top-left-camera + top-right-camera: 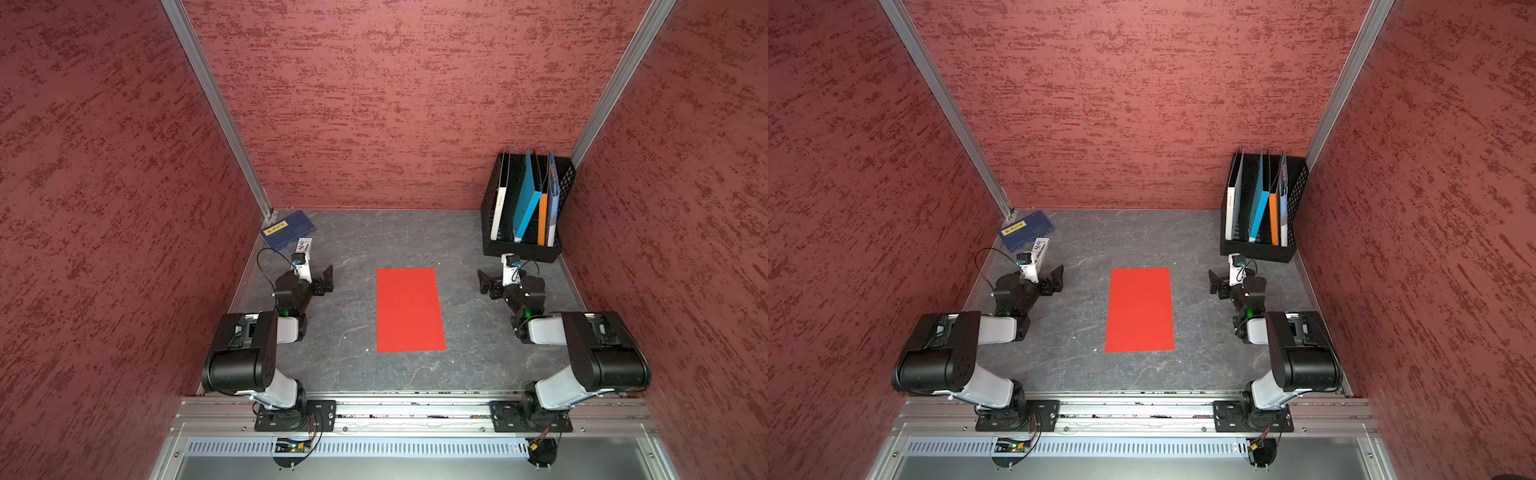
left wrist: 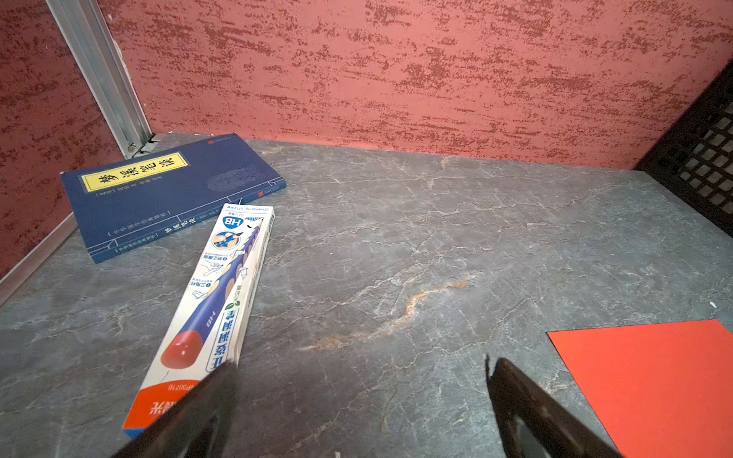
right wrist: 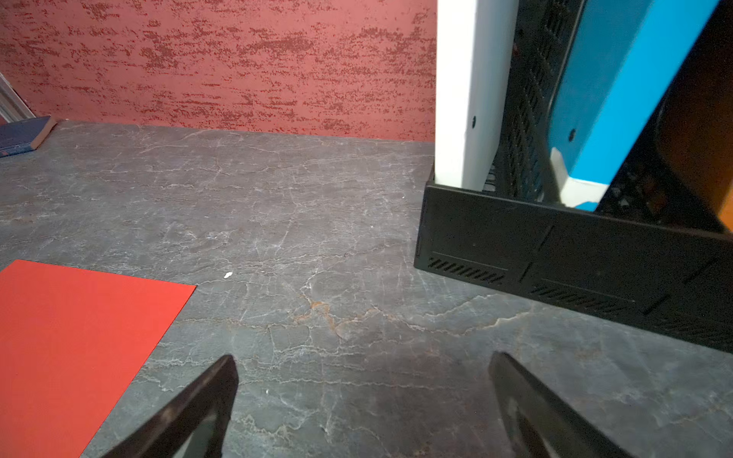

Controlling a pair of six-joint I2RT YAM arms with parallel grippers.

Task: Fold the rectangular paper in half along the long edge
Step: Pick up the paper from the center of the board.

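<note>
- The rectangular paper [image 1: 410, 309] lies flat and unfolded at the centre of both top views on the grey marbled table [image 1: 357, 245], long edges running up the frame.
- Left gripper [image 1: 325, 282], left of the sheet: jaws spread wide, empty.
- Right gripper [image 1: 487, 284], right of it: likewise wide, empty.
- Dark blue book [image 1: 287, 229] and pencil box [image 1: 303, 244] centre left; black file rack [image 1: 521, 249] centre right.

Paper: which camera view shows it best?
The top views: both show the whole paper lying flat, all four edges visible. Each wrist view catches only part of it, cut off at the frame edge.
</note>
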